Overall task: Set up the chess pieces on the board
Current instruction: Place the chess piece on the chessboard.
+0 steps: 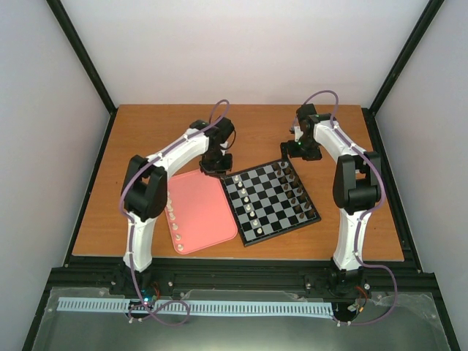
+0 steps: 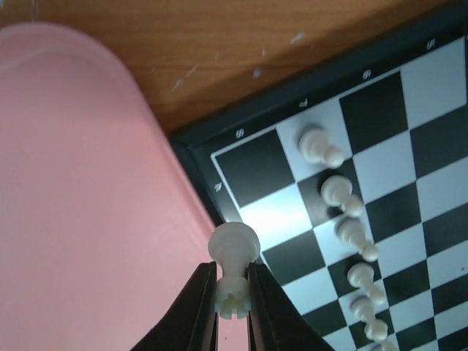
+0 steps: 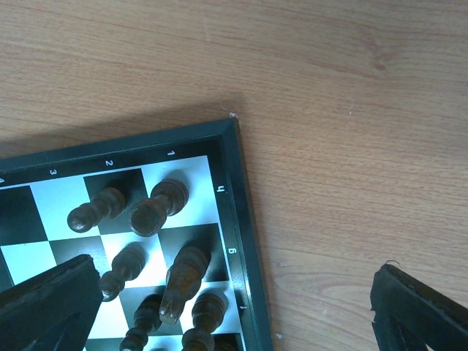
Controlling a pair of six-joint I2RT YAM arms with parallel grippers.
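The board (image 1: 272, 201) lies mid-table, black and silvery-white with a black rim. My left gripper (image 2: 232, 311) is shut on a cream-white rook (image 2: 234, 252), held upright over the edge between the pink tray (image 2: 80, 219) and the board's far left corner. A row of cream-white pawns (image 2: 344, 219) stands on the board's second file from the tray. More cream pieces (image 1: 174, 223) line the tray's left edge. My right gripper (image 3: 234, 307) is open and empty above the board's far right corner (image 3: 238, 212), where dark brown pieces (image 3: 157, 208) stand.
The pink tray (image 1: 201, 212) lies left of the board, touching its rim. Bare wooden table (image 3: 351, 146) surrounds the board to the far side and right. Black frame posts and white walls enclose the table.
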